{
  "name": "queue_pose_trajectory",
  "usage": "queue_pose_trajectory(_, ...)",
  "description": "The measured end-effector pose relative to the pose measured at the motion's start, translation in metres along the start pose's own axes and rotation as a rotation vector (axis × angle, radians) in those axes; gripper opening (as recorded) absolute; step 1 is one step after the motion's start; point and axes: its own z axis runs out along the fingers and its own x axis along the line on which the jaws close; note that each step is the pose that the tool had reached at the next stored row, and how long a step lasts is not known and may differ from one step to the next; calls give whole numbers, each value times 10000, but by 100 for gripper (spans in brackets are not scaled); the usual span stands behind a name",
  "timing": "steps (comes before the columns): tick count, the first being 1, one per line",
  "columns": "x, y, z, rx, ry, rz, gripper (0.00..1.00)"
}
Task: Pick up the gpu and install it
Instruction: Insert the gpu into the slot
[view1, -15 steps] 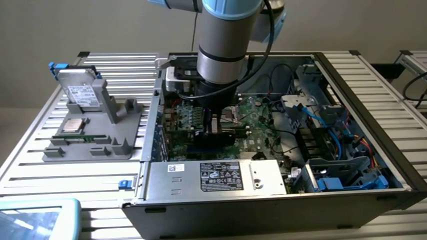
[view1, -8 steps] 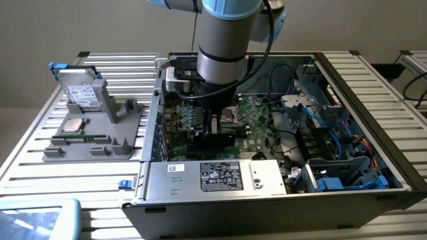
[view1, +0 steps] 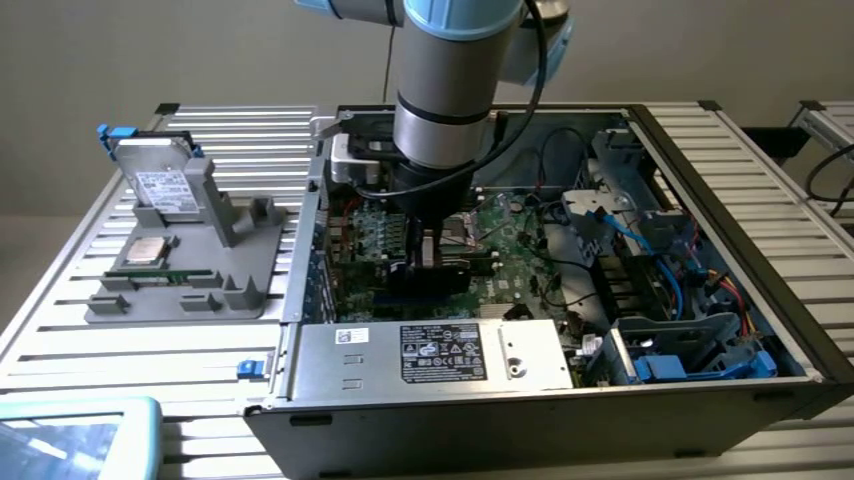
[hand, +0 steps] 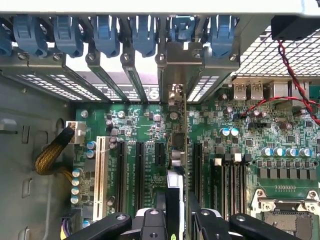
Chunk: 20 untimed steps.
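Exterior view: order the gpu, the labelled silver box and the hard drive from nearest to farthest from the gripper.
1. gpu: held in the gripper, above the motherboard.
2. labelled silver box: inside the case, close by the gripper.
3. hard drive: outside the case, upright on the grey stand at the exterior view's left.

The arm (view1: 447, 90) points down, end effector (hand: 176, 222) clamped.

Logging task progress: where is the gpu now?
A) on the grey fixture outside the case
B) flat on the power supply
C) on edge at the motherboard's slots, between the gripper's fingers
C: the gpu stands on edge over the motherboard, its bracket at the case's rear wall, with the gripper closed on its near end.
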Motion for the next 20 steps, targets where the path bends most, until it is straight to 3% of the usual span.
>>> queue_pose_trajectory(20,-31,1,17,1,95,22,27)
